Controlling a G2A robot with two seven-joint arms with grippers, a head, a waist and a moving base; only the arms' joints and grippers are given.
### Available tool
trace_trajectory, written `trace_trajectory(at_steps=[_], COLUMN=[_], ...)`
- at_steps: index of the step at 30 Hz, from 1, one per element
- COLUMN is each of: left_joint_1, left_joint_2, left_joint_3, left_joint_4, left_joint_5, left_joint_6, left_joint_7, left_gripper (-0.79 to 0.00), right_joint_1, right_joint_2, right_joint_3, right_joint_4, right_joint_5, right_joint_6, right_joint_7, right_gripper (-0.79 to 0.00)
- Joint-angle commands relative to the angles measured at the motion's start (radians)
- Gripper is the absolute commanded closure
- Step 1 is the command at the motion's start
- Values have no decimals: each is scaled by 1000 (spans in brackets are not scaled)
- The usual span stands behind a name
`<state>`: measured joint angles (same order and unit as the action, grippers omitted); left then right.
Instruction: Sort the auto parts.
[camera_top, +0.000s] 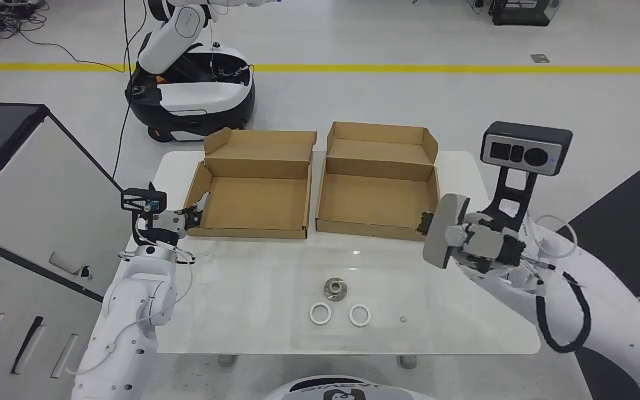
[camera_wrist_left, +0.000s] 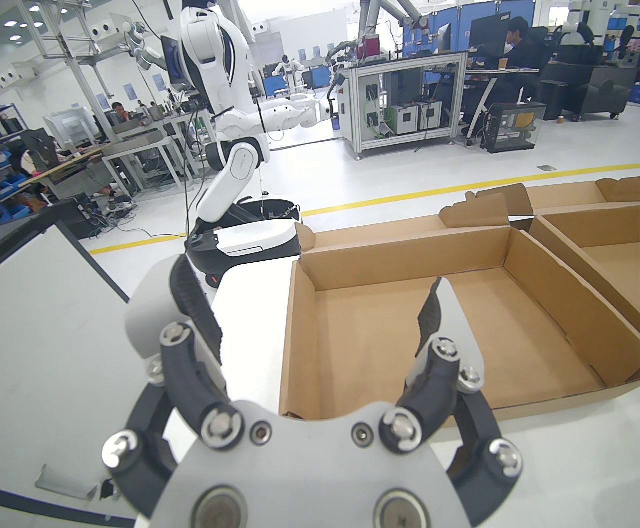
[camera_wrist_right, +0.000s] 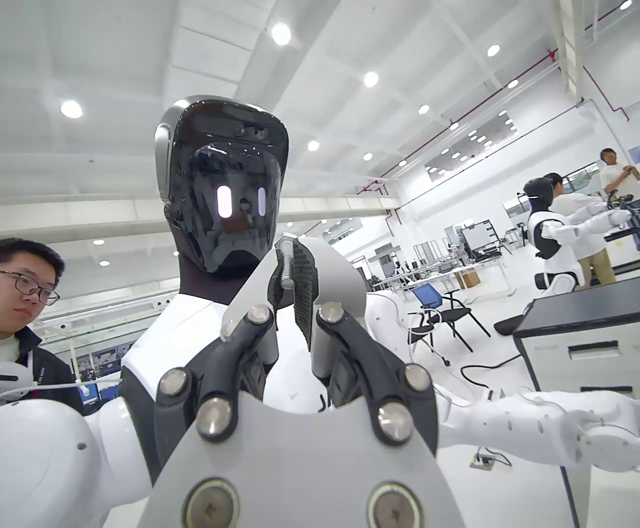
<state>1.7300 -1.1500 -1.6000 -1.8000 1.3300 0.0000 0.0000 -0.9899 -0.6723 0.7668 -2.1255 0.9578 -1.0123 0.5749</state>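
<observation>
Between the fingers of the right pincer (camera_wrist_right: 294, 260), a small grey threaded metal bolt (camera_wrist_right: 285, 270) sits clamped
Likely stiff, light and prone to rolling; best gripped across its shank; left pincer (camera_wrist_left: 309, 275) stands apart

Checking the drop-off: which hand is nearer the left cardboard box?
Left. The left hand is open at a near corner of the left box; the right hand, holding a bolt, is by the right box.
</observation>
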Motion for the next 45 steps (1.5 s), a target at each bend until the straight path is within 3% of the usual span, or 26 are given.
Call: trace_trajectory(at_steps=[1, 14, 33, 39, 45], left_joint_1=[0, 0, 0, 0, 0], left_joint_2=[0, 0, 0, 0, 0], left_joint_3=[0, 0, 0, 0, 0], left_joint_4=[0, 0, 0, 0, 0], left_joint_5=[0, 0, 0, 0, 0], left_joint_6=[0, 0, 0, 0, 0], left_joint_7=[0, 0, 0, 0, 0], left_gripper=[-785, -785, -785, -785, -785], right_joint_1=[-23, -83, -205, -228, -243], right_joint_2=[-6, -12, -54, -69, -74], right_joint_3=[7, 98, 176, 208, 246], right_joint_4=[34, 36, -5, -12, 3], right_joint_5=[-28, -207, -57, -35, -104], right_joint_6=[4, 206, 0, 6, 114], right_joint_7=[23, 56, 20, 37, 48], right_gripper=[0, 0, 0, 0, 0])
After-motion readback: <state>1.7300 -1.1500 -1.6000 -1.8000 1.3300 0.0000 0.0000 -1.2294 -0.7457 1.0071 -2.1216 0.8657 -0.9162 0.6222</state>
